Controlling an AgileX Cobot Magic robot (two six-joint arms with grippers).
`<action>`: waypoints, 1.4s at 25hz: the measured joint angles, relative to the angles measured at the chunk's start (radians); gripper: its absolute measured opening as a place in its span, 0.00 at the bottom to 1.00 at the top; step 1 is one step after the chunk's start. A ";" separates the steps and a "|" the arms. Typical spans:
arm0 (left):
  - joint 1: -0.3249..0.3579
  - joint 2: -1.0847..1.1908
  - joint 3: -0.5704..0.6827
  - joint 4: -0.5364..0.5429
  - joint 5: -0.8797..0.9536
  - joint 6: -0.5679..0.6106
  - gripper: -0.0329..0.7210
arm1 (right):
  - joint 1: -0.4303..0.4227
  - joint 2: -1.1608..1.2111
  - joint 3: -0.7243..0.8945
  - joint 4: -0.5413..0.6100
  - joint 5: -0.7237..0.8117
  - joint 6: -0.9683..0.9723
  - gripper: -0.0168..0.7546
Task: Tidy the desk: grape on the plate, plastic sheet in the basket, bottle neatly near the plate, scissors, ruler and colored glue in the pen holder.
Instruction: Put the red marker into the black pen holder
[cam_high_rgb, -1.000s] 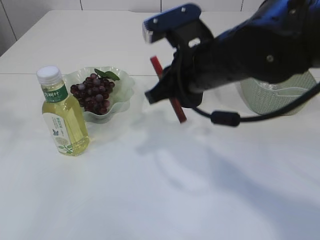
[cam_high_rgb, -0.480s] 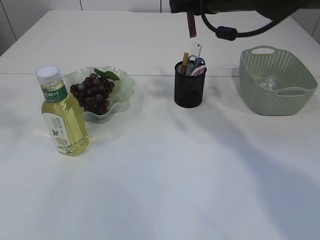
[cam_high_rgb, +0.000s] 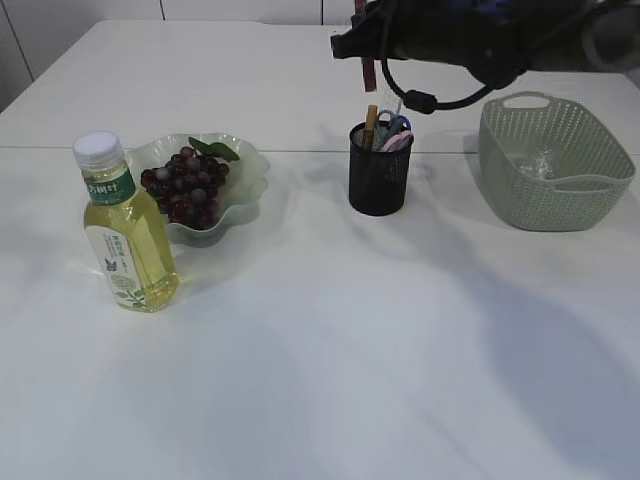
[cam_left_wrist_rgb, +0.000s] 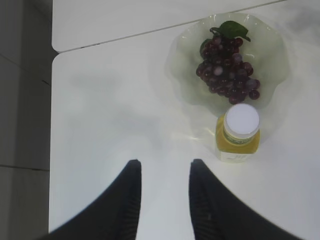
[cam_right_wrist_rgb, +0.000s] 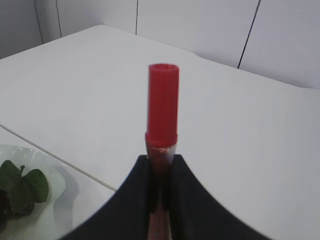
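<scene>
Step in hand: the right pincer (cam_right_wrist_rgb: 159, 165) is carrying the colored glue (cam_right_wrist_rgb: 162, 112), the last item heading for the pen holder (cam_high_rgb: 379, 170).

Key relation: in the exterior view the glue (cam_high_rgb: 369, 72) is hanging upright, its long axis near vertical, just above the pen holder and slightly toward its left rim; the holder's mouth is lying below the stick, so the coming move looks like a small shift right, then a straight descent.

Nearer arm: the right one is reaching over the holder; the left is sitting well apart, above the bottle (cam_left_wrist_rgb: 238, 134) and plate (cam_left_wrist_rgb: 186, 45).

Right pincer: clamped on the upper body of the glue.

Left pincer (cam_left_wrist_rgb: 165, 187): jaws standing apart, holding nothing.

Glue's look: a slim red stick with a red cap pointing away from the pincer.

Holder: black mesh, already crowded with scissors (cam_high_rgb: 393, 124) and ruler (cam_high_rgb: 396, 103), so the free gap is looking narrow.

Rest: grape (cam_high_rgb: 187, 186) is lying on the plate; the bottle is standing just beside it.
</scene>
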 joint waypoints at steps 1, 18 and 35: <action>0.000 0.000 0.000 0.000 0.000 0.000 0.36 | -0.005 0.014 0.000 0.000 -0.016 0.000 0.14; 0.000 0.000 0.000 0.026 0.000 0.000 0.36 | -0.031 0.113 -0.002 -0.002 -0.092 0.002 0.14; 0.000 0.000 0.000 0.033 0.000 0.000 0.36 | -0.031 0.115 -0.002 -0.002 -0.037 0.002 0.55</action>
